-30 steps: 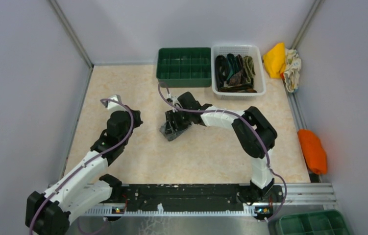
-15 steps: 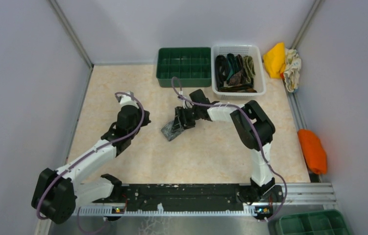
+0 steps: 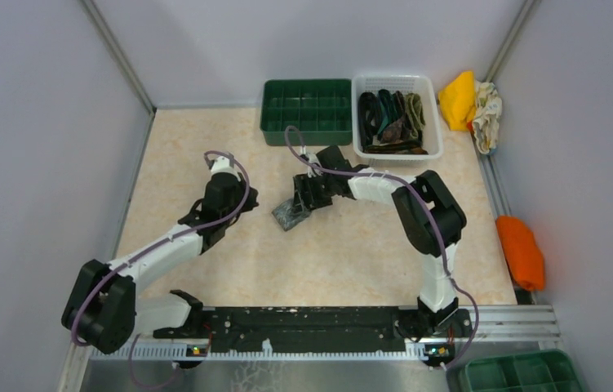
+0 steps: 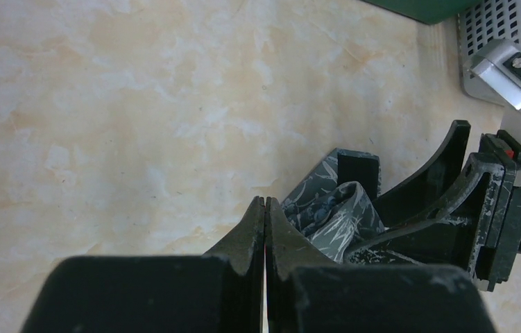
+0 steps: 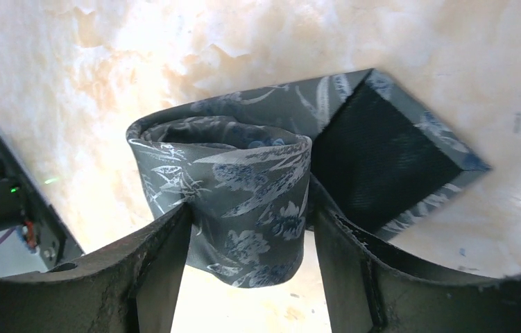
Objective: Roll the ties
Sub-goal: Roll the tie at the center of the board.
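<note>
A grey floral-patterned tie [image 5: 236, 180] is rolled into a coil, with its wide pointed end [image 5: 389, 163] lying flat on the table. My right gripper [image 5: 250, 211] is part open around the coil, one finger against each side. From above the tie [image 3: 288, 214] lies mid-table under my right gripper [image 3: 303, 201]. My left gripper [image 4: 264, 208] is shut and empty, its tips just left of the tie [image 4: 340, 211]; it also shows in the top view [image 3: 247, 198]. Several dark ties [image 3: 391, 118] lie in the white basket.
A white basket [image 3: 436, 122] and a green compartment tray [image 3: 307, 110] stand at the back. A yellow cloth [image 3: 458, 100] and a patterned cloth [image 3: 487, 114] lie at the back right. An orange cloth [image 3: 521, 249] lies beyond the right edge.
My left arm has swung right and its shut gripper now sits close beside the tie. My right gripper has shifted slightly back and right, with the coil between its fingers.
</note>
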You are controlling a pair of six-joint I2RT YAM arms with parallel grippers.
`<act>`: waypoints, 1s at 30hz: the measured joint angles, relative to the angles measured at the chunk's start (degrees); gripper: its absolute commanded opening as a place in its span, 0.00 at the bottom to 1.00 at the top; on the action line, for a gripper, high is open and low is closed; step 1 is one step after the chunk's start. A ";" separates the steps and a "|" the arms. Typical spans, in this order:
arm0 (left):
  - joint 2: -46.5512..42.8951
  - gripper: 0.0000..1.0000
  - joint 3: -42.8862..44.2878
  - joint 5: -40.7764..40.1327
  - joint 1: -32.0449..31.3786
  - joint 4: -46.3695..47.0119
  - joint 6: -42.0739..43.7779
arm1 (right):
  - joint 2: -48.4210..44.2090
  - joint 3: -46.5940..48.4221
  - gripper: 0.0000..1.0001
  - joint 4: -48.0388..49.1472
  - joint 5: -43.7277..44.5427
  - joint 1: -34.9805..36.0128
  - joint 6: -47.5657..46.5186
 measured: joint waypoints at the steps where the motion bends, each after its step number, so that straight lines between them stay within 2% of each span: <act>1: 0.22 0.00 0.00 0.28 0.00 0.20 -0.17 | -0.13 0.24 0.64 -0.83 1.20 0.00 -0.39; 15: 4.33 0.00 -0.02 3.21 0.00 2.78 -0.94 | -2.14 2.62 0.58 -3.15 17.77 0.00 -4.63; 25: 10.71 0.00 -0.26 8.87 -0.20 6.80 -3.56 | -4.11 3.28 0.64 -3.26 22.88 -0.31 -5.51; 30: 13.99 0.00 3.10 10.99 -2.64 7.48 -4.28 | -4.66 3.32 0.65 -2.56 21.97 -3.61 -4.20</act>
